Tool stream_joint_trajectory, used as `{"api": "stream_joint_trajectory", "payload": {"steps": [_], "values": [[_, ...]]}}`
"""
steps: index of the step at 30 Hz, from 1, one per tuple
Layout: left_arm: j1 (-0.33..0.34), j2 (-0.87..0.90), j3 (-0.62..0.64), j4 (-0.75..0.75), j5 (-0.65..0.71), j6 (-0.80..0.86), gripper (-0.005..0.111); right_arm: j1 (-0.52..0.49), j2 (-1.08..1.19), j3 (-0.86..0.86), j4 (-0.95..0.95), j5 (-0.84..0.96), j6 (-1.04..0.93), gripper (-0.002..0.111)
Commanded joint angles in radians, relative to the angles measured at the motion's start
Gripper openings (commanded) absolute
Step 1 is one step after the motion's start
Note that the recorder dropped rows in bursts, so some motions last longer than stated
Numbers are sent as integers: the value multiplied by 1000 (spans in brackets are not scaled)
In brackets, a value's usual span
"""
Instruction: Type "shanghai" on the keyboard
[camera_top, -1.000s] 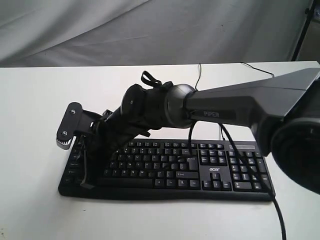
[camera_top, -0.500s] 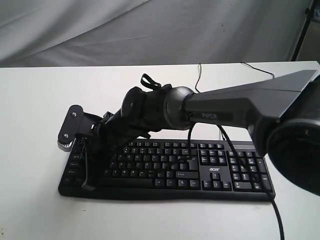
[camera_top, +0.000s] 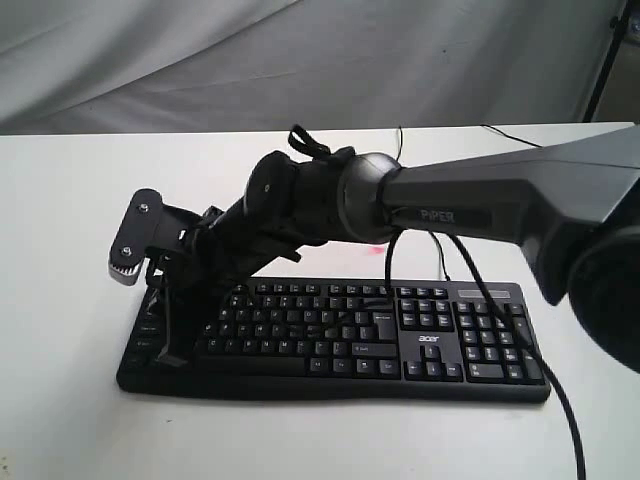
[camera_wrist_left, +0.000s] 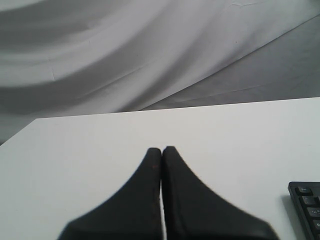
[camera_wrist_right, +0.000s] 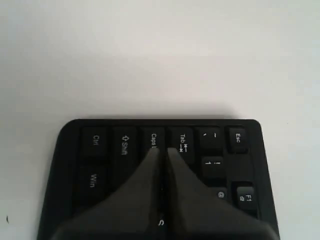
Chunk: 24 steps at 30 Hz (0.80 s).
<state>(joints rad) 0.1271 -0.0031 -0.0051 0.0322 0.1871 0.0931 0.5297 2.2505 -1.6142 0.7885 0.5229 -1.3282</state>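
The black keyboard (camera_top: 400, 340) lies on the white table (camera_top: 70, 200) with its number pad and "acer" logo toward the right. My right arm reaches across it to its left end. My right gripper (camera_top: 172, 355) points down there, shut and holding nothing. In the right wrist view my right gripper (camera_wrist_right: 161, 150) has its tips over the keyboard (camera_wrist_right: 100, 150), at the Caps and Tab keys, and an S legend shows between the fingers. My left gripper (camera_wrist_left: 161, 149) is shut and empty over bare table. A corner of the keyboard (camera_wrist_left: 306, 200) shows beside it.
Thin black cables (camera_top: 400, 150) run from behind the keyboard to the table's far edge. The right arm's own cable (camera_top: 540, 380) hangs over the number pad. Grey cloth (camera_top: 300, 60) hangs behind the table. A dark stand leg (camera_top: 605, 60) is at the far right.
My right arm has risen a little. The shut gripper and its wrist have shifted slightly up over the keyboard's left end.
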Motion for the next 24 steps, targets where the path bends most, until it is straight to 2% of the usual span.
{"api": "stream_joint_trajectory", "payload": {"steps": [1, 16, 24], "values": [[-4, 3, 5, -1, -4, -3, 1, -18, -12, -5, -23, 33, -9, 0], [-4, 3, 5, -1, -4, -3, 1, -89, -40, 16, -62, 184, -23, 0], [-4, 3, 5, -1, -4, -3, 1, -152, -182, 262, -67, 73, -141, 0]]}}
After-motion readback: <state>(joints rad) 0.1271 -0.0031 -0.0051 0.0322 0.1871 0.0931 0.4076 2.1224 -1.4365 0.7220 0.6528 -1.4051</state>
